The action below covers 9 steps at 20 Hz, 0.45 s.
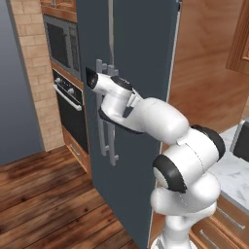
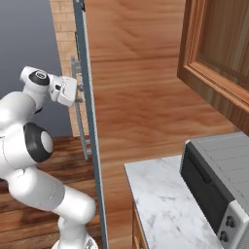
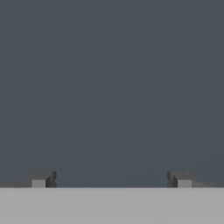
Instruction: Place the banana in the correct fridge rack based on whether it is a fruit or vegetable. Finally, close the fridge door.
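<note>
The arm reaches forward to the fridge door (image 1: 141,97), a tall slate-grey panel standing between the built-in oven (image 1: 68,92) at the far left and the wood-panelled wall on the right. The pincer (image 1: 89,80) is at the door's outer face, just beside the upper end of the long vertical bar handle (image 1: 103,121). In the hand view the two dark fingertips (image 3: 43,179) stand wide apart with nothing between them, and flat grey door surface lies directly ahead; whether the tips touch the panel cannot be told.

From the right base view the door is seen nearly edge-on (image 2: 87,121), with the handle (image 2: 78,112) on its left side and the pincer (image 2: 78,95) meeting it from the left. A marble worktop (image 2: 155,194) carrying a toaster oven (image 2: 219,189) lies at the near right.

As a judgement, the door is rigid and heavy on its hinges, with a smooth face offering no purchase. It is best pushed flat on the panel at the handle side, far from the hinge, or taken by closing around the bar.
</note>
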Tool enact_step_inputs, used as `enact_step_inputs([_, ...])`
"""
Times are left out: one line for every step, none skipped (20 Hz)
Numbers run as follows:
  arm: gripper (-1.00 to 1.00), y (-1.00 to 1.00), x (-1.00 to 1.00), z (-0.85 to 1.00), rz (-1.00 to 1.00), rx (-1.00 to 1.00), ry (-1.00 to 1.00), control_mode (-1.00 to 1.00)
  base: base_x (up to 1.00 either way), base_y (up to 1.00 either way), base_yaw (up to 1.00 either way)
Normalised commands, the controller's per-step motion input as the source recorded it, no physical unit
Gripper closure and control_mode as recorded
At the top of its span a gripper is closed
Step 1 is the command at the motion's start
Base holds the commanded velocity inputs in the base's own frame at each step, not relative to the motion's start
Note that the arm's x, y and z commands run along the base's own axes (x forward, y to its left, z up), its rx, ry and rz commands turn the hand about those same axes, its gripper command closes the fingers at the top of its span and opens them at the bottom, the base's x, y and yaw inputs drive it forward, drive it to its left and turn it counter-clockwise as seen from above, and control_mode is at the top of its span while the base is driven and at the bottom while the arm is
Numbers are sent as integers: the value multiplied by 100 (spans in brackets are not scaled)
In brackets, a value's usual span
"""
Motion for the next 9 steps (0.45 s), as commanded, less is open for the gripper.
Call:
enact_step_inputs([-100,-48,0,-29,-19,0,0,-100,0,0,0])
enact_step_inputs([-100,-49,0,-28,-18,0,0,-100,0,0,0])
enact_step_inputs([-100,-48,0,-26,-18,0,0,-100,0,0,0])
enact_step_inputs([-100,-47,0,-26,-17,0,0,-100,0,0,0])
enact_step_inputs([-100,-47,0,-24,-15,0,0,-100,0,0,0])
enact_step_inputs([-100,-46,0,-22,-15,0,-1,-100,0,0,0])
enact_step_inputs([-100,-41,0,-20,-13,0,-2,-100,0,0,0])
enact_step_inputs([-100,-43,-4,-19,-12,0,-3,-100,0,0,0])
enact_step_inputs([-100,-42,-6,-20,-10,0,-4,-100,0,0,0])
